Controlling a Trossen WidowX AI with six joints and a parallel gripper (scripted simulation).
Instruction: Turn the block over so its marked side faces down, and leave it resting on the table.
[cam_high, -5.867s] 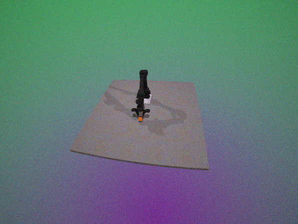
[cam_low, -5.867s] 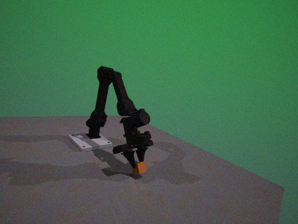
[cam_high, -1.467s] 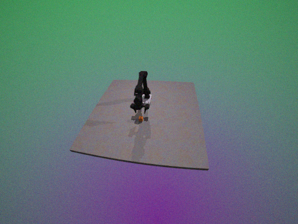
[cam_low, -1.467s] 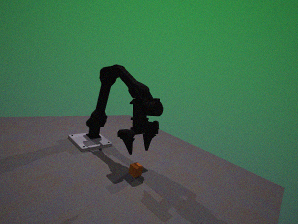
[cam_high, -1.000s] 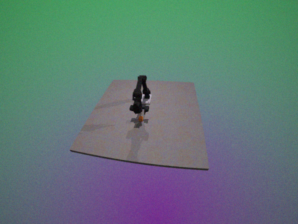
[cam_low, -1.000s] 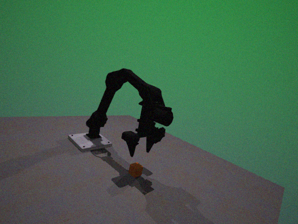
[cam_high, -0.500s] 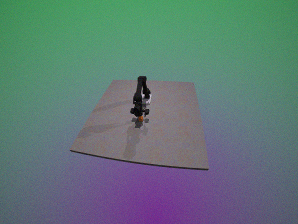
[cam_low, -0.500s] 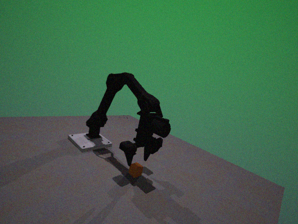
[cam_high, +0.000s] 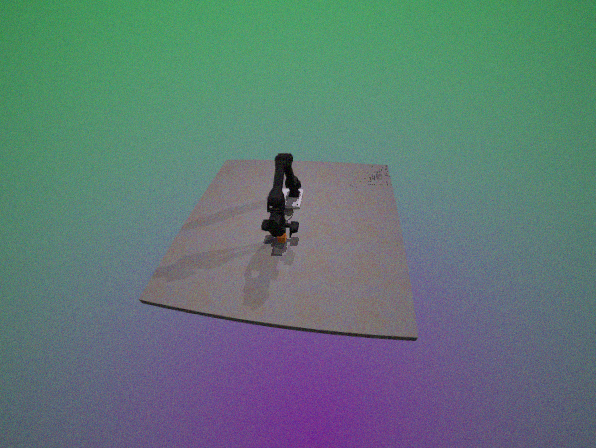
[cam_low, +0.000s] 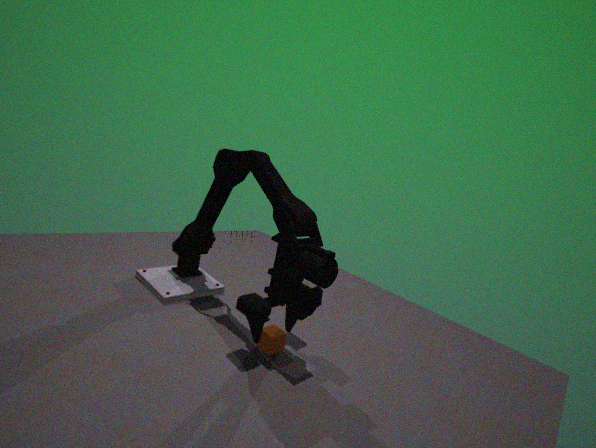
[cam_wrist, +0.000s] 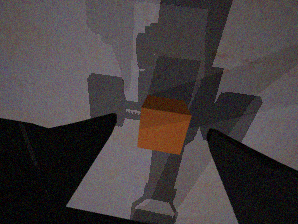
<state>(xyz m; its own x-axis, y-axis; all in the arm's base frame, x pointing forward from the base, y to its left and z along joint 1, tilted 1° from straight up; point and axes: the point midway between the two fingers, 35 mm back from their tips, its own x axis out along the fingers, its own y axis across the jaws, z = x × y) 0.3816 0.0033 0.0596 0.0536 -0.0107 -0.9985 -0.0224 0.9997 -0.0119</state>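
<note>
The gripper (cam_low: 272, 334) is hanging wide open with nothing in it, its two dark tapered fingers straddling the block (cam_low: 272, 340), which is sitting flat on the tabletop (cam_low: 425, 360) around its middle, nearer the far edge than the near one. I judge the turning over is all still to be done, since no marked side is showing here and no grasp is being made. The block is reading as a small, smooth, sharp-edged orange cube, and the tabletop as a matte, grey-brown slab.

The grey-brown table (cam_low: 450, 360) carries an orange block (cam_low: 272, 340) and the arm's white base plate (cam_low: 162, 281).
</note>
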